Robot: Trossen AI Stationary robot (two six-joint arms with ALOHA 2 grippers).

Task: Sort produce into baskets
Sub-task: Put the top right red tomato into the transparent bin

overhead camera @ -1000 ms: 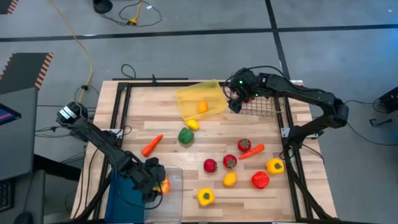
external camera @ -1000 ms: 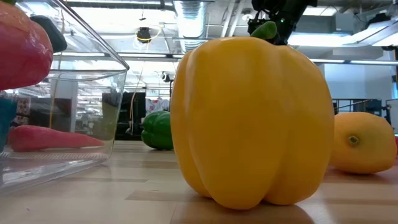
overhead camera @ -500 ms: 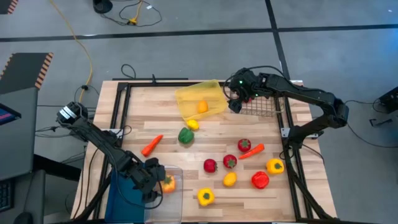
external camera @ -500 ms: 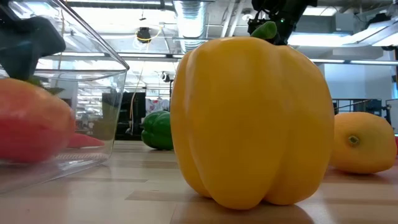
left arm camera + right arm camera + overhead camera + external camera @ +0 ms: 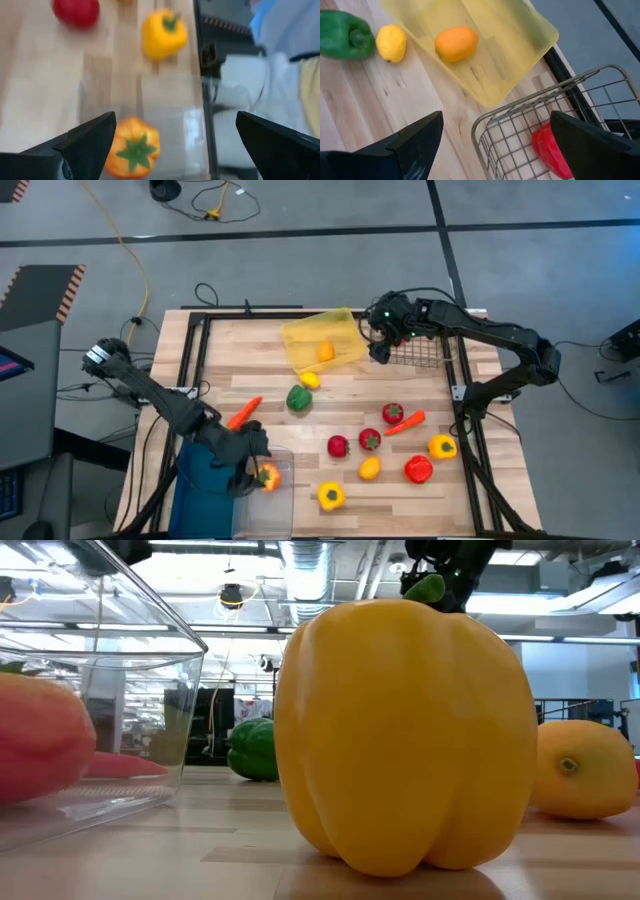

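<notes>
My left gripper [image 5: 250,464] hangs open above the clear bin [image 5: 268,498] at the table's near left. An orange-red pepper [image 5: 132,152] lies in the bin, stem up, touching neither finger. The blue bin [image 5: 203,488] stands beside it. My right gripper [image 5: 378,346] hangs open at the back, over the gap between the yellow tray [image 5: 520,55] and the wire basket [image 5: 530,125]. An orange lemon [image 5: 456,43] lies in the tray and a red piece [image 5: 552,148] in the basket.
Loose produce lies across the table: a green pepper [image 5: 299,397] and a lemon [image 5: 310,380] near the tray, a carrot [image 5: 243,413], three red tomatoes [image 5: 370,440], another carrot [image 5: 405,423], two yellow peppers [image 5: 330,497], a red pepper [image 5: 418,469] and a second lemon [image 5: 369,468].
My left gripper has let go of the orange-red pepper, which has dropped into the clear bin and now rests on its floor. The gripper has then risen and moved a little toward the table's far side.
</notes>
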